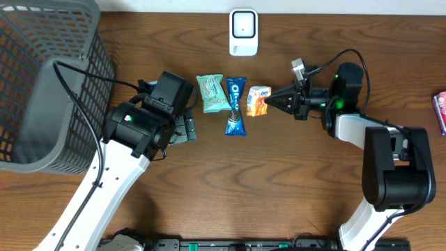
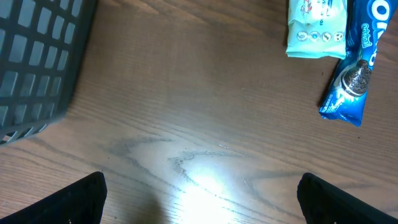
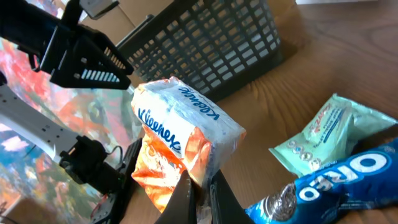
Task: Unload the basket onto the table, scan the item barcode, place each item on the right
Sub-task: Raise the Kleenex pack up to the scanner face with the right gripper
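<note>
The right end effector (image 1: pixel 270 102) is pressed together on the near edge of a Kleenex tissue pack (image 1: pixel 258 100). In the right wrist view its fingertips pinch the orange lower seam and the pack's printed face stands up in front of the camera. The arm reaches in from the right, so the pack sits at its tip, just beside the Oreo packet (image 1: pixel 236 106) lying on the tabletop (image 1: pixel 313 195). Whether the pack is clear of the wood I cannot tell.

The white scanner (image 1: pixel 243 31) stands at the far edge of the tabletop, ahead of the pack and a little to its left, with bare wood between them. The coming move likely carries the pack away from the robot toward it, with a turn to present the code. No barcode shows in any view, so which face carries it is unknown.

The left end effector (image 1: pixel 182 127) is spread wide and empty, beside a mint-green packet (image 1: pixel 212 93) and farther from the scanner, so the right arm is the better placed.
</note>
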Tool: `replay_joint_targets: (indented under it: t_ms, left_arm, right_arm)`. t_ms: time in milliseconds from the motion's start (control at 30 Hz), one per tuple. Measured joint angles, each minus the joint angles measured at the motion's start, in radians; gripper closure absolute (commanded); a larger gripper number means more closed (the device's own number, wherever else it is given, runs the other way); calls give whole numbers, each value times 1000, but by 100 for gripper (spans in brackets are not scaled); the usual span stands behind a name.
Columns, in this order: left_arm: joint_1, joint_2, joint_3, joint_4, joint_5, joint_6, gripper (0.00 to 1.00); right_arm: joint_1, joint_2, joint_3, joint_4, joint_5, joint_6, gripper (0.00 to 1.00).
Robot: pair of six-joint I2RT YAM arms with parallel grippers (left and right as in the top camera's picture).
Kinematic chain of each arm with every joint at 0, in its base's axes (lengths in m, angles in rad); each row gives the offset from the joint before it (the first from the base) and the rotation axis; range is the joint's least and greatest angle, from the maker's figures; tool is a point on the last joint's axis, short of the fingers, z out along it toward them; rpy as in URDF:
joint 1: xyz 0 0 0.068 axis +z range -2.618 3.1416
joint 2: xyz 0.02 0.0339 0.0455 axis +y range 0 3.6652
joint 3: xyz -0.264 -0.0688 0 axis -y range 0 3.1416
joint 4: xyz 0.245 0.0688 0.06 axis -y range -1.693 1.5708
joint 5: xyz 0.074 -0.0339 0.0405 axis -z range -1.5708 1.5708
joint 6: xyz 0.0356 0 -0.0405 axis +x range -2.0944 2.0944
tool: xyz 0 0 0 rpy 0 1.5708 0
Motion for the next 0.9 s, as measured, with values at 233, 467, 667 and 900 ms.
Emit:
replay_joint_targets:
  t_ms: [233, 467, 667, 900]
  left_arm:
    - [0, 0, 0, 0, 0, 0, 2]
    - [0, 0, 0, 0, 0, 0, 2]
    - [0, 0, 0, 0, 0, 0, 2]
    - [0, 0, 0, 0, 0, 0, 2]
  right_arm:
    - [4, 0, 0, 44, 50, 131, 99]
    - [48, 0, 0, 119, 360, 407, 98]
    - [166, 0, 16, 94, 735, 571, 98]
    - [291, 2, 381, -640, 1144, 439, 99]
